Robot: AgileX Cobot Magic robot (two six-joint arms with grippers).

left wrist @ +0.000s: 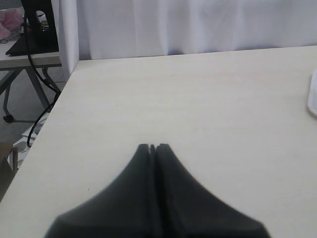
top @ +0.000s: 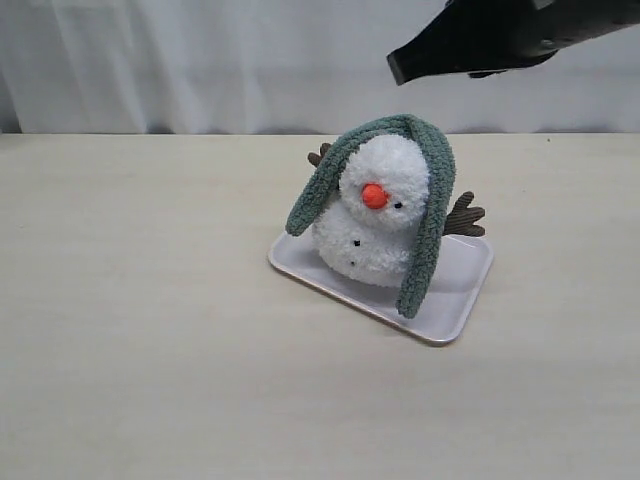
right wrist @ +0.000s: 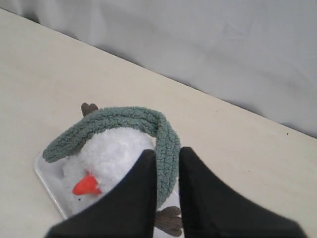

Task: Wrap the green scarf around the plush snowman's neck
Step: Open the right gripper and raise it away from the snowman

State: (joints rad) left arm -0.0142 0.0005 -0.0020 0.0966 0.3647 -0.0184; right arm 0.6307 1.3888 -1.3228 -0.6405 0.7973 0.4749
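Note:
The plush snowman (top: 375, 225) stands upright on a white tray (top: 455, 300), orange nose facing the front. The green scarf (top: 425, 230) lies draped over the top of its head, with one end hanging down each side; the longer end reaches the tray. The neck crease is bare. My right gripper (top: 397, 65) hovers above and in front of the head, clear of the scarf. In the right wrist view its jaws (right wrist: 168, 153) stand a narrow gap apart, and the scarf (right wrist: 124, 119) shows through the gap far below. My left gripper (left wrist: 152, 147) is shut over bare table.
Brown twig arms (top: 465, 215) stick out behind the snowman on both sides. A white curtain (top: 200, 60) hangs behind the pale wooden table (top: 150, 330). The left wrist view shows the table's edge and a stand with cables (left wrist: 34, 29) beyond it.

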